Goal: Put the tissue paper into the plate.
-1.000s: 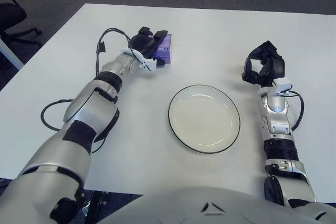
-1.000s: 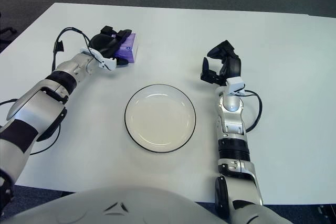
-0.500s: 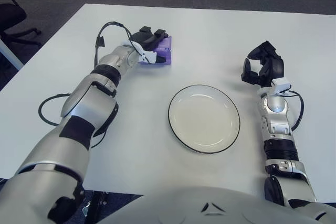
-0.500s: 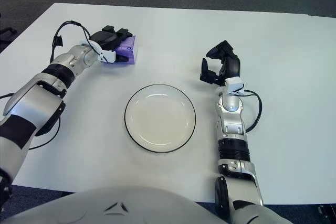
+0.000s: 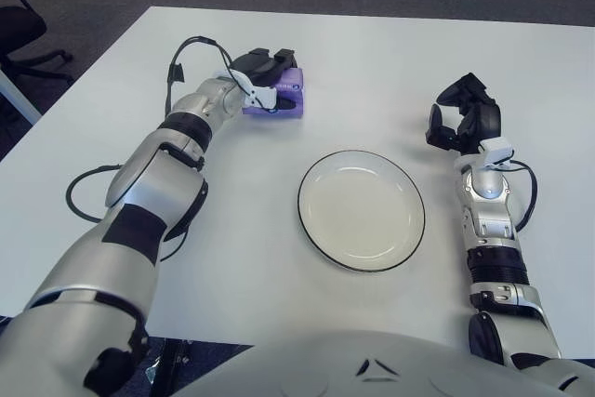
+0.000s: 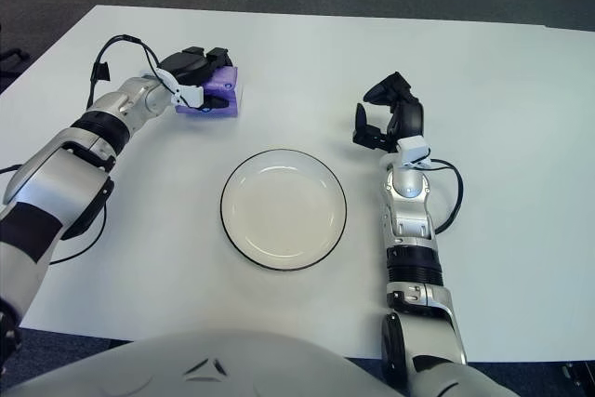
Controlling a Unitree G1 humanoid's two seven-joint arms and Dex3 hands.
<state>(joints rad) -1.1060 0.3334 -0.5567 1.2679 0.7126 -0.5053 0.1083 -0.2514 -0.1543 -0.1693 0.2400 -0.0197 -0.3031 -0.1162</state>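
Note:
A purple tissue paper pack point(image 5: 284, 105) lies on the white table point(image 5: 372, 53) at the far left, well behind and left of the plate. My left hand point(image 5: 264, 67) reaches over its top from the left, with the fingers curled down onto the pack and closed on it. The white plate with a dark rim point(image 5: 362, 212) stands bare in the middle of the table. My right hand point(image 5: 462, 114) shows to the right of the plate, fingers loosely bent and holding nothing.
A black cable point(image 5: 183, 60) loops off my left forearm above the table. A dark office chair point(image 5: 20, 34) stands beyond the table's left edge. The table's far edge runs just behind the pack.
My left hand has moved from beside the pack onto its top and closed its fingers over it. The pack has turned slightly. My right hand has barely moved.

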